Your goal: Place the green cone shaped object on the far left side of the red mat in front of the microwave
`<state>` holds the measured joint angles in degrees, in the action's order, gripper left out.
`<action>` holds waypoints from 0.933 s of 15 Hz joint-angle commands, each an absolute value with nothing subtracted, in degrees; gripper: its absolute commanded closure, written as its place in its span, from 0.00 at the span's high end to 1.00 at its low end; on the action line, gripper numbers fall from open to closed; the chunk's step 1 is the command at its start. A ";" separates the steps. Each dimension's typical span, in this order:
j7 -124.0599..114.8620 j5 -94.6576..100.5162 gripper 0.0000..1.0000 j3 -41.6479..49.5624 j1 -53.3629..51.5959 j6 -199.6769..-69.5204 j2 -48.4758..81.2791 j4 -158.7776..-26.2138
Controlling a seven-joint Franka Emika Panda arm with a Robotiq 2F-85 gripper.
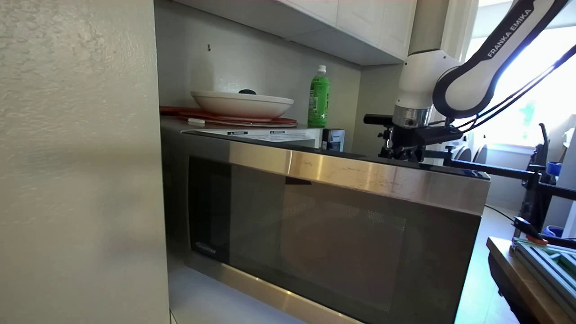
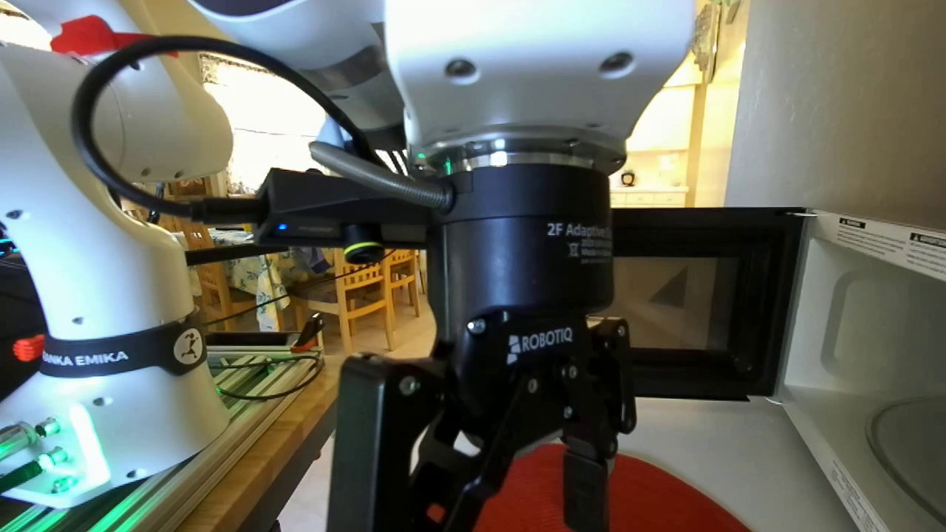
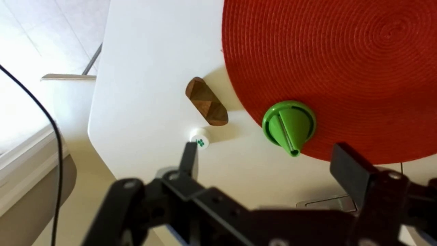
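The green cone-shaped object shows in the wrist view with its round base at the edge of the red mat. Its narrow tip points toward the gripper side of the picture. Part of the mat also shows in an exterior view; the cone is hidden in both exterior views. My gripper is open and empty, with its fingers apart on either side of the cone in the picture and above the surface. The microwave has its door open; its inside shows in an exterior view.
A brown faceted wooden piece and a white cap with a green mark lie beside the mat. The open microwave door stands near the arm. A green bottle and a white pan stand on the microwave.
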<state>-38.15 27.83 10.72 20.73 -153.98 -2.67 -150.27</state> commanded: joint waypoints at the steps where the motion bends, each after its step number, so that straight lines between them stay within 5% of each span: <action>1: -40.46 26.89 1.00 12.03 19.32 -157.31 0.63 -149.25; 14: -44.93 19.19 1.00 21.56 10.86 -166.98 17.06 -141.71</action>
